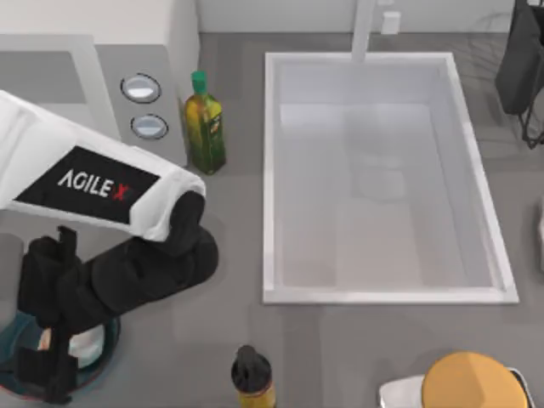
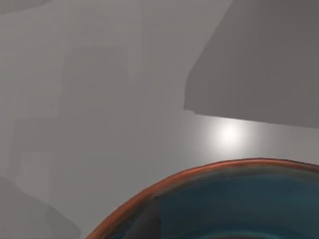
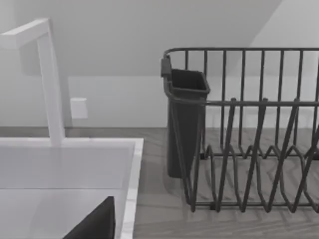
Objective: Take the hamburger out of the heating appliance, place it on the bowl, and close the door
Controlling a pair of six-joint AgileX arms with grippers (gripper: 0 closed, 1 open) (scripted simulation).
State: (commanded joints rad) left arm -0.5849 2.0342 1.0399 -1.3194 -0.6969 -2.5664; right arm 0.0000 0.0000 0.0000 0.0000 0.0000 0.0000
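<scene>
Bowl: the bowl (image 1: 106,355) sits at the near left corner of the table; its teal inside and reddish rim also show in the left wrist view (image 2: 164,184).
Left pincer: my left pincer (image 1: 47,365) hangs directly over the bowl, pointing down into it. I cannot tell whether it is spread or pressed together; the arm hides the tips.
Hamburger: a whitish lump, which I take to be the hamburger (image 1: 85,344), lies in the bowl just beside the left pincer. I cannot tell whether the pincer is touching it.
Microwave: the microwave (image 1: 127,25) stands at the far left of the table, its two round knobs (image 1: 140,87) facing up toward the camera. My left arm covers the area in front of the cavity, so I cannot tell how the door stands.
Oil bottle: a green-capped bottle (image 1: 204,127) stands just beside the microwave, between it and the sink (image 1: 268,170).
Dark bottle: a second bottle (image 1: 252,378) stands at the near edge, near the middle.
Orange disc: it (image 1: 474,382) rests on a white item at the near right.
Right arm: parked at the far right; its wrist camera faces the dish rack (image 3: 249,149) and the tap (image 3: 47,74).
Progress: judged, removal and carry are done and placement is under way or just finished. Remaining: confirm release, then shut the door.
</scene>
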